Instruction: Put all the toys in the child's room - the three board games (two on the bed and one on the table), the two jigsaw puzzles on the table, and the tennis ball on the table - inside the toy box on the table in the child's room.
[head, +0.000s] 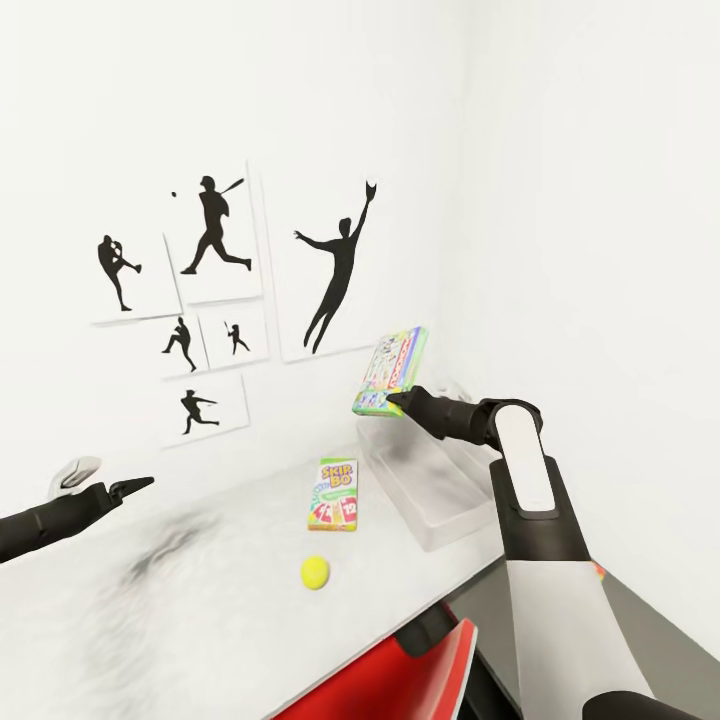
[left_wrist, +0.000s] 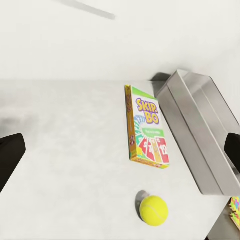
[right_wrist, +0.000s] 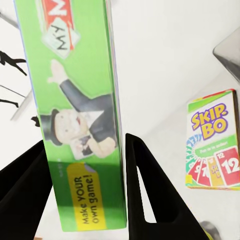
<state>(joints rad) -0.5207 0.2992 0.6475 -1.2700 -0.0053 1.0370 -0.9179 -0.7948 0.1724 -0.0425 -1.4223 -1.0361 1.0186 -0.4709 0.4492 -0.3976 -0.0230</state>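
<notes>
The left gripper (head: 140, 485) hovered over the pale desk (head: 150, 620) at its left end, holding nothing; in the left wrist view its 2 fingers sat far apart at the edges of the picture, released. On the wall behind hung 6 white panels (head: 215, 235) with black silhouettes of baseball players. Near the middle of the desk a yellow tennis ball (head: 315, 572) lay close to the front edge, and just behind it a Skip-Bo game box (head: 333, 494) lay flat, apart from the ball and beside the toy box (head: 425, 490). That pale grey tray stood against the wall at the desk's right end. Above it the right gripper (head: 396, 402) was clenched on a green Monopoly board game (head: 390, 372), held upright in the air, 1 finger (right_wrist: 150, 200) pressed to each broad face. A red chair (head: 400, 680) showed below the desk's front edge.
</notes>
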